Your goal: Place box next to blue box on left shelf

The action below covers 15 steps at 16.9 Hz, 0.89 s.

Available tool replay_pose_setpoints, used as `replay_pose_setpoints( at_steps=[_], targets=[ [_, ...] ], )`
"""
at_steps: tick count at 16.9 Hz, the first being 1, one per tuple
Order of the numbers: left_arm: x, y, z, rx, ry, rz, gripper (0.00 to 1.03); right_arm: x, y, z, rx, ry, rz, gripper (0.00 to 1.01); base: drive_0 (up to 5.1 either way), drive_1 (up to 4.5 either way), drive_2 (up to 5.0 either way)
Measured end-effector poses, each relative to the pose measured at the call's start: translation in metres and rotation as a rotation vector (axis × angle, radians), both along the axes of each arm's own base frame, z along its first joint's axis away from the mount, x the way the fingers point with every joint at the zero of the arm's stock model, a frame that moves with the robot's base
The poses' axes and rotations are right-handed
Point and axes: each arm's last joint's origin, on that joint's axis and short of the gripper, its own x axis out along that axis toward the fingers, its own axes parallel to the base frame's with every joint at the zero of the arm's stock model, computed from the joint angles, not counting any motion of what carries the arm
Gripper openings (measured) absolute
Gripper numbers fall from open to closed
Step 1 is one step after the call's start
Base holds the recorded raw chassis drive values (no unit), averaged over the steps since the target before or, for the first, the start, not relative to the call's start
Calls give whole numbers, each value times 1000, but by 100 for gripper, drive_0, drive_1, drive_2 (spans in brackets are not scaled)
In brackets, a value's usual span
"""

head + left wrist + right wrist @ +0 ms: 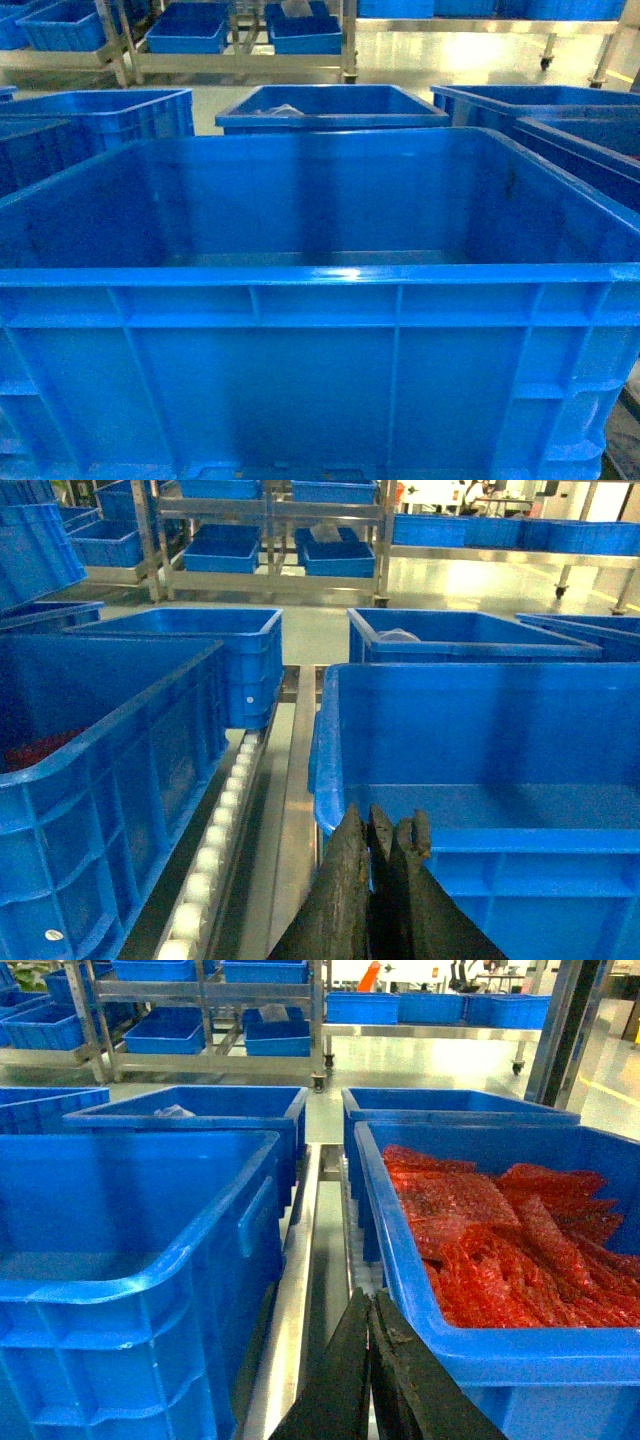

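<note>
The box [320,300] fills the head view, sitting between neighbouring blue crates; the right one [500,1340] holds red bubble wrap [500,1240]. The left gripper [385,830] and right gripper [368,1310] both show fingers pressed together, holding nothing.

A warehouse or factory floor: rows of blue crates [180,660] on a roller conveyor [215,850], metal racks [210,1020] holding more crates, and a glossy polished floor [470,55].
</note>
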Motion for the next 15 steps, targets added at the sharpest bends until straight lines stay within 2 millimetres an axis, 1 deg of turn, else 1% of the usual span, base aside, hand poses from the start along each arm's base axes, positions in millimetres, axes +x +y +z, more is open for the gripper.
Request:
replay_pose_setpoints(
  at_steps=[9, 10, 11, 12, 13, 15],
  targets=[
    [-11, 0, -2, 0, 15, 1, 2, -10, 0, -2, 0, 11, 0, 2, 0, 0, 0],
    [-17, 0, -7, 0, 44, 2, 2, -17, 0, -7, 0, 49, -1, 2, 0, 0, 0],
    [-18, 0, -2, 1, -6, -3, 2, -19, 0, -3, 0, -2, 0, 2, 0, 0, 0],
    [-19, 0, -3, 1, 5, 2, 2, -19, 0, -1, 0, -7, 0, 2, 0, 0, 0],
    [-18, 0, -5, 1, 23, 3, 2, -19, 0, -4, 0, 16, 0, 2, 0, 0, 0],
    [-18, 0, -4, 2, 16, -1, 2, -19, 0, -4, 0, 10, 0, 2, 0, 0, 0]
  ],
)
